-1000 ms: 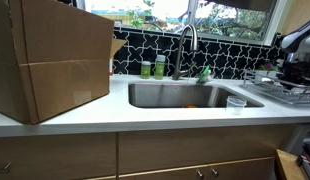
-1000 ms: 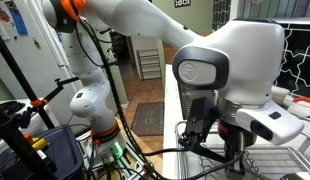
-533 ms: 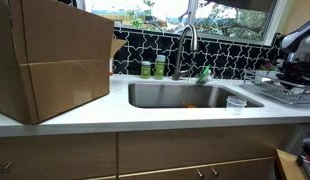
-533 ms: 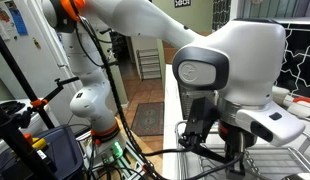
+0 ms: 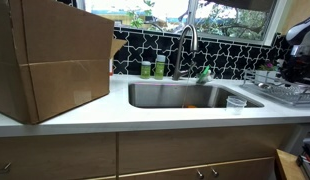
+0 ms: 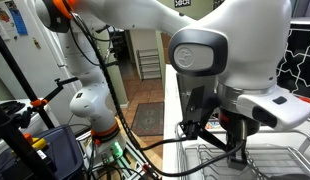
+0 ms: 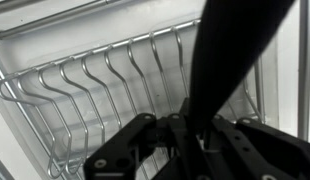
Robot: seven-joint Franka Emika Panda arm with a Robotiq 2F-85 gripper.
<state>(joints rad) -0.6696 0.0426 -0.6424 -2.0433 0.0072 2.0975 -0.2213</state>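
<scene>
In the wrist view my gripper [image 7: 195,135] is shut on a long, flat black object [image 7: 230,50] that runs from between the fingers up to the top right of the frame. What the object is cannot be made out. Below it lies a wire dish rack [image 7: 85,90] with curved prongs. In an exterior view the arm [image 5: 300,40] hangs over that rack [image 5: 285,92] at the far right of the counter. In an exterior view the white wrist housing [image 6: 200,52] fills the frame above the rack [image 6: 265,160].
A large cardboard box [image 5: 50,60] stands on the white counter at the left. A steel sink [image 5: 190,96] with a faucet [image 5: 188,45] sits mid-counter, green containers [image 5: 152,69] behind it and a clear cup [image 5: 235,104] at its right rim. Cables hang by the robot base [image 6: 90,105].
The arm has risen a little above the dish rack, with the black object still gripped. Nothing else has moved.
</scene>
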